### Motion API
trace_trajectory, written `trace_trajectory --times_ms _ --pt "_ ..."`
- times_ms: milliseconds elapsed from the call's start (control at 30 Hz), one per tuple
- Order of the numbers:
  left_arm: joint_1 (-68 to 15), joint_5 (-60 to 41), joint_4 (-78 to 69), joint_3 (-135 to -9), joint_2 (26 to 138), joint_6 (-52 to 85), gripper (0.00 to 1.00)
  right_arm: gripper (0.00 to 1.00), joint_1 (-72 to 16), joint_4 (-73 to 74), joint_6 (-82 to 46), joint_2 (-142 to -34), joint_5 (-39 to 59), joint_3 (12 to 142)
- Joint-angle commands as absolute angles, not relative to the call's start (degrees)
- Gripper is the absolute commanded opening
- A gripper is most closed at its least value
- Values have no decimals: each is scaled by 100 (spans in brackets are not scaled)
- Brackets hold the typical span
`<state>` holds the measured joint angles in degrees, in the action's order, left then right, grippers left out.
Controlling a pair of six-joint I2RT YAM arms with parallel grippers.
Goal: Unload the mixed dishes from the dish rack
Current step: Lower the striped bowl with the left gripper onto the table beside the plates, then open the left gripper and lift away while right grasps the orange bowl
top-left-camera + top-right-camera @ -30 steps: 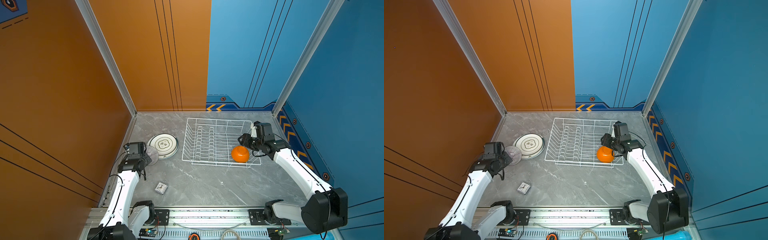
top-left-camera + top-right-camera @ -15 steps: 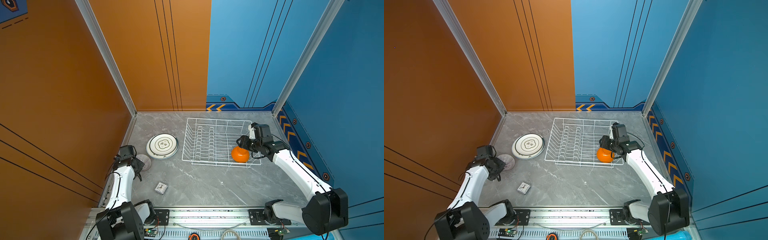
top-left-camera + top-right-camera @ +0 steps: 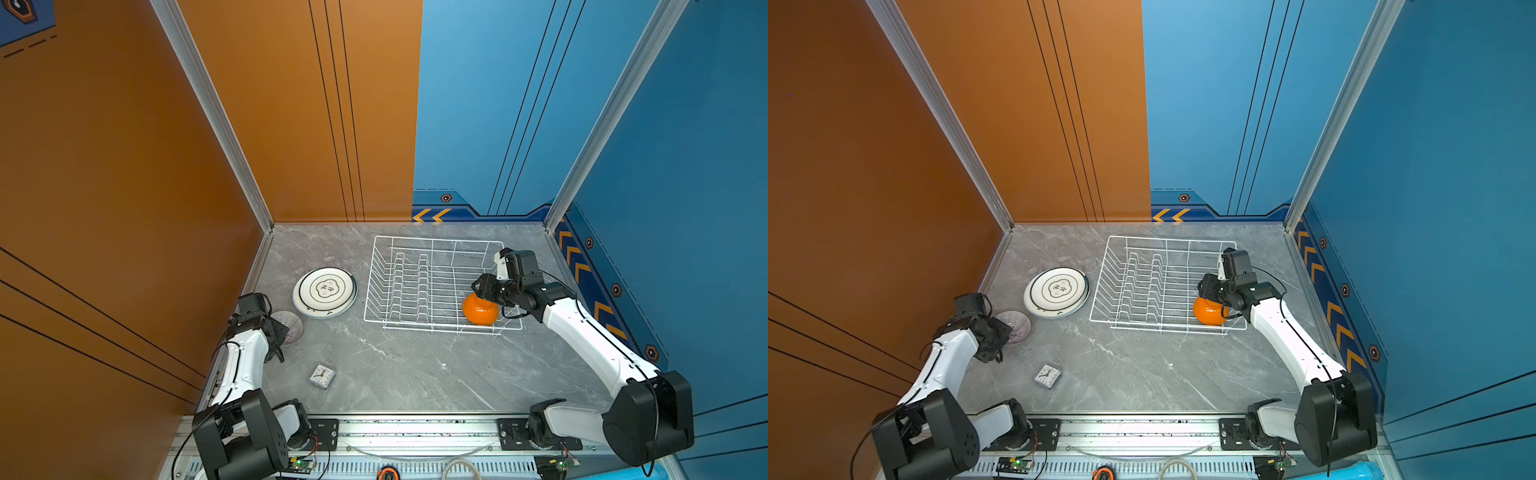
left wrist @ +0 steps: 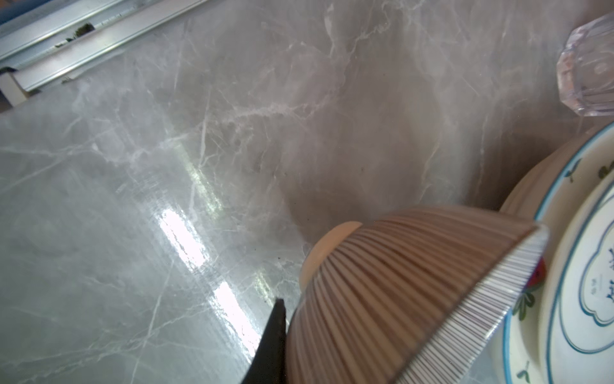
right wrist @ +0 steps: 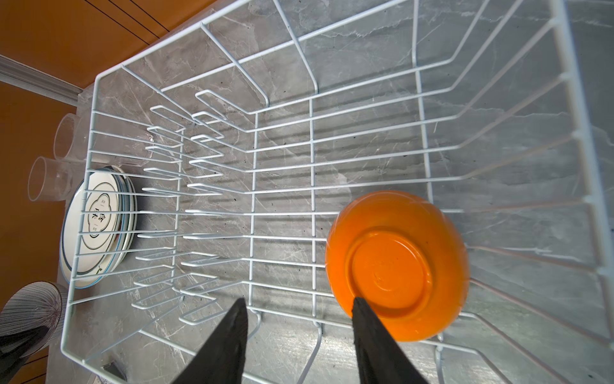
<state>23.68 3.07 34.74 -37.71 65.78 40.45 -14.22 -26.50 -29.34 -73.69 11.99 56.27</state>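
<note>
The worktop [image 4: 166,166] looks like polished grey stone with pale veins, smooth enough to mirror the lamps. The rail [image 4: 66,43] at its edge is brushed bare metal. The dish rack [image 5: 312,159] is thin metal wire under a smooth white coating. The orange bowl [image 5: 395,266] is glossy, with soft highlights on its foot. The ribbed bowl [image 4: 398,292] is glazed ceramic, finely ridged outside. The plates [image 4: 564,299] are smooth, shiny white ceramic. The tumblers [image 5: 46,179] are clear glass, one faceted [image 4: 588,69]. The right tool [image 5: 299,299] has matt black fingers [image 5: 232,342].
</note>
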Motion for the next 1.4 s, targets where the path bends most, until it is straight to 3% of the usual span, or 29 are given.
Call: trace_trajectory --times_ms 0,100,333,433,600,700,733,767,1033,1367 --pt "2420 85 3199 -3759 6662 4124 3 52 -1462 -2672 -2848 -7447 1213 5494" --pt "2451 -24 3169 -3771 6776 4105 4 52 -1490 -2676 -2872 -7485 1248 5459" --pt "2478 -182 3137 -3787 6907 4079 29 53 -1586 -2698 -2904 -7443 1283 5431" --pt "2487 -280 3138 -3811 6893 4043 52 56 -1636 -2798 -2846 -7438 1339 5470" --pt "2478 -488 3133 -3788 6596 4077 68 65 -1739 -3162 -2708 -7459 1125 5537" --pt "2388 -621 3151 -3763 6344 4138 81 72 -1777 -3391 -2672 -7481 983 5550" --pt "2342 -654 3147 -3740 6247 4166 93 74 -1789 -3473 -2665 -7492 948 5553" --pt "2302 -668 3151 -3720 6149 4178 97 77 -1806 -3537 -2659 -7505 913 5563" --pt "1904 -532 3152 -3573 5375 4314 98 85 -1855 -4010 -2654 -7629 461 5770" --pt "1723 -664 3160 -3680 5106 4228 98 87 -1825 -4103 -2659 -8284 -77 6105"
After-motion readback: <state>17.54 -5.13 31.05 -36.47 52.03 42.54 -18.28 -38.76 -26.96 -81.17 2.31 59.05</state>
